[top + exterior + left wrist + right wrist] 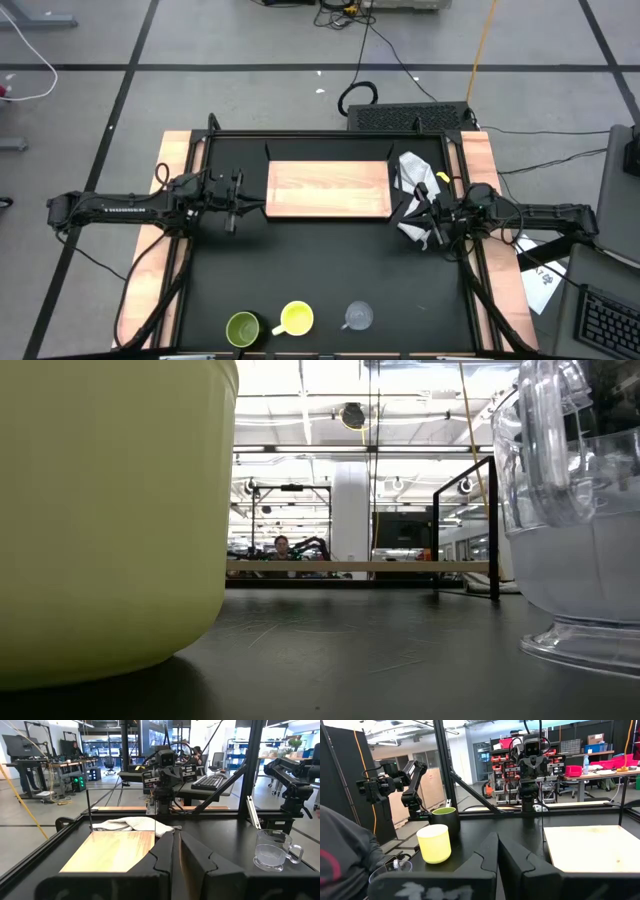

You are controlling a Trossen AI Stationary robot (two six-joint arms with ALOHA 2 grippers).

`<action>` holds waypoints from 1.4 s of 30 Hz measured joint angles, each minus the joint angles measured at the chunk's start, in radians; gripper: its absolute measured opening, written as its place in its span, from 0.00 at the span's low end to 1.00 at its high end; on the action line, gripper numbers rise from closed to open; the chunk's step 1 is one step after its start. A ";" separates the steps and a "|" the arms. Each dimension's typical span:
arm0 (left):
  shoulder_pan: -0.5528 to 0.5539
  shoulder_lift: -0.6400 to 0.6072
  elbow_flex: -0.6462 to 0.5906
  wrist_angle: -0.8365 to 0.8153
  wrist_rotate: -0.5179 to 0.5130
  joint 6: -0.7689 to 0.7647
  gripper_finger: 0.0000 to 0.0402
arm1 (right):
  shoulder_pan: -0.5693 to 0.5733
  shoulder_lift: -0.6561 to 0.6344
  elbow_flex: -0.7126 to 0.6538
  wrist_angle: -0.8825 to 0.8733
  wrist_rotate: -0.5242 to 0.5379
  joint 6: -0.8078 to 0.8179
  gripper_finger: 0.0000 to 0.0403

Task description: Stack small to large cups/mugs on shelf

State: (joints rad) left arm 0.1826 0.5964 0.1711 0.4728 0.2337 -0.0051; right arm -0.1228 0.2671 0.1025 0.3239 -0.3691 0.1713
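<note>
Three vessels stand upright on their bases in a row at the table's near edge: a dark olive-green mug point(243, 328), a yellow mug point(296, 319) and a clear glass cup point(358, 317). In the low view the yellow mug point(110, 510) and the glass cup point(580, 510) fill the sides. The wooden board point(328, 190) lies flat at the table's far middle. My left gripper point(260, 205) is shut and empty just left of the board, as its wrist view point(176, 855) shows. My right gripper point(400, 213) is shut and empty just right of the board, as its wrist view point(498, 860) shows.
A white cloth point(420, 182) lies crumpled by the board's right end, next to my right gripper. Pale wooden rails point(148, 280) and a black frame point(330, 137) border the table. The dark tabletop point(330, 265) lies bare between board and cups. A grey shape point(340, 855) sits beyond the glass cup in the right wrist view.
</note>
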 joint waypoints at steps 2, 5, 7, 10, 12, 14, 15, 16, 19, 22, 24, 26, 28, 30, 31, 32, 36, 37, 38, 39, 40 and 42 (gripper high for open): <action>0.000 0.000 0.000 0.000 0.000 0.000 0.08 | 0.000 0.000 0.000 0.000 0.000 0.000 0.00; 0.000 0.000 0.000 0.000 0.000 0.000 0.08 | 0.000 0.000 0.000 0.000 0.000 0.000 0.00; 0.000 0.000 0.000 0.000 0.000 0.000 0.08 | 0.000 0.000 0.000 0.000 0.000 0.000 0.00; 0.000 0.000 0.000 0.000 0.000 0.000 0.08 | 0.000 0.000 0.000 0.001 0.000 0.000 0.00; 0.000 0.000 0.000 0.000 0.000 0.000 0.08 | 0.000 0.000 0.000 0.002 0.000 0.000 0.00; 0.000 0.000 0.000 0.000 0.000 0.000 0.08 | 0.000 0.000 0.000 0.008 0.000 0.000 0.00; 0.000 0.000 0.000 0.000 0.000 0.000 0.08 | 0.000 0.000 0.000 0.008 0.000 0.000 0.00; 0.000 0.000 0.000 0.000 0.000 0.000 0.08 | 0.000 0.000 0.000 0.008 0.000 0.000 0.00; 0.000 0.000 0.000 0.000 0.000 0.000 0.08 | 0.000 0.000 0.000 0.009 0.000 0.000 0.00; 0.000 0.000 0.000 0.000 0.000 0.000 0.08 | 0.000 0.000 0.000 0.009 0.000 0.000 0.00; 0.000 0.000 0.000 0.000 0.000 0.000 0.08 | 0.000 0.000 0.000 0.009 0.000 0.000 0.00; 0.000 0.000 0.000 0.000 0.000 0.000 0.08 | 0.000 0.000 0.000 0.009 0.000 0.000 0.00; 0.000 0.000 0.000 0.000 0.000 0.000 0.08 | 0.000 0.000 0.000 0.009 0.000 0.000 0.00; 0.000 0.000 0.000 0.000 0.000 0.000 0.08 | 0.000 0.000 0.000 0.009 0.000 0.000 0.00; 0.000 0.000 0.000 0.000 0.000 0.000 0.08 | 0.000 0.000 0.000 0.009 0.000 -0.002 0.00; 0.000 0.000 0.000 0.000 0.000 0.000 0.08 | 0.000 0.000 0.000 0.009 0.000 -0.014 0.00; 0.000 0.000 0.000 0.000 0.000 0.000 0.08 | 0.000 0.000 0.000 0.031 0.000 -0.093 0.00; 0.000 0.000 0.000 0.000 0.000 0.000 0.08 | 0.000 0.000 0.000 0.034 0.000 -0.103 0.00; 0.000 0.000 0.000 0.000 0.000 0.000 0.08 | 0.000 0.001 0.000 0.038 0.000 -0.106 0.00; 0.000 0.000 0.000 0.000 0.000 0.000 0.08 | 0.000 0.003 0.000 0.045 0.000 -0.110 0.00; 0.000 0.000 0.000 0.000 0.000 0.000 0.08 | 0.000 0.003 0.000 0.053 0.000 -0.112 0.00; 0.000 0.000 0.000 0.000 0.000 0.000 0.08 | 0.000 0.003 0.000 0.063 0.000 -0.112 0.00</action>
State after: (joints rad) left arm 0.1825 0.5964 0.1713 0.4728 0.2337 -0.0048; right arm -0.1226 0.2702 0.1027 0.3866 -0.3691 0.0589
